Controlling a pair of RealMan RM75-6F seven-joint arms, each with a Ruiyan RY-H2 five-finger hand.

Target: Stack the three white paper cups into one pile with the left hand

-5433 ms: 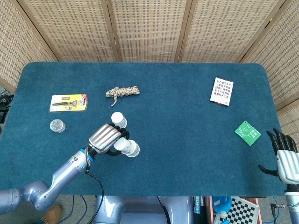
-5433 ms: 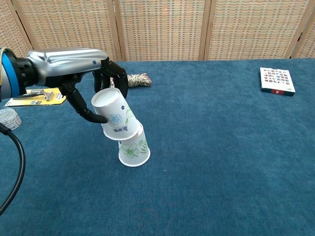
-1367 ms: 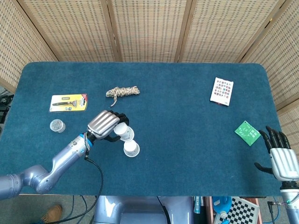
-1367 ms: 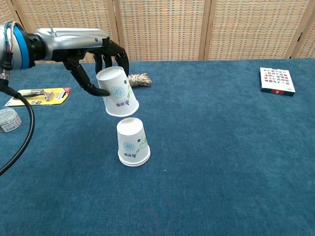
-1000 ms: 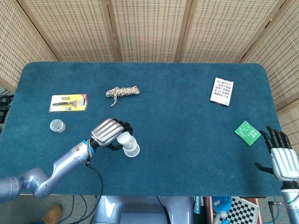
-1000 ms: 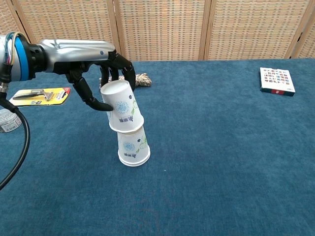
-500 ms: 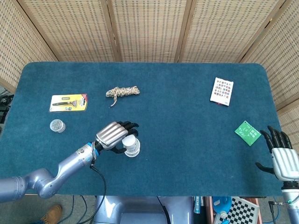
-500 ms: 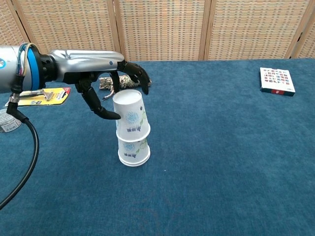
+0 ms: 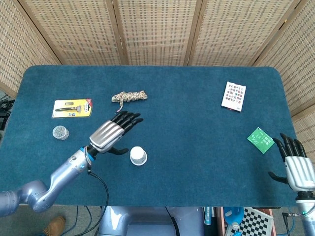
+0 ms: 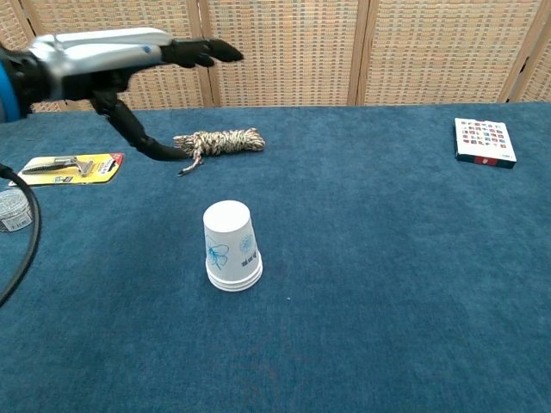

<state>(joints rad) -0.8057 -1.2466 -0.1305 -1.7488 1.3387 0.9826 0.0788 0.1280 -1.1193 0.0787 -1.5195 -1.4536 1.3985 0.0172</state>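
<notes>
Cups (image 10: 231,245) stand nested upside down in one pile near the front middle of the blue table (image 9: 197,123), apparently all three, though only stepped rims show. The left hand (image 9: 111,131) hovers empty with fingers spread; it should withdraw high and sideways, clear of the pile. The right hand (image 9: 294,164) rests empty, fingers apart, before wicker screens (image 9: 157,29).

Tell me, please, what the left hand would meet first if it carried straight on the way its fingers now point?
Probably the coil of rope. In the head view the left hand is open, fingers pointing up-right toward it, away from the cup stack. The hand looks raised above the table, so it might pass over the rope.
</notes>
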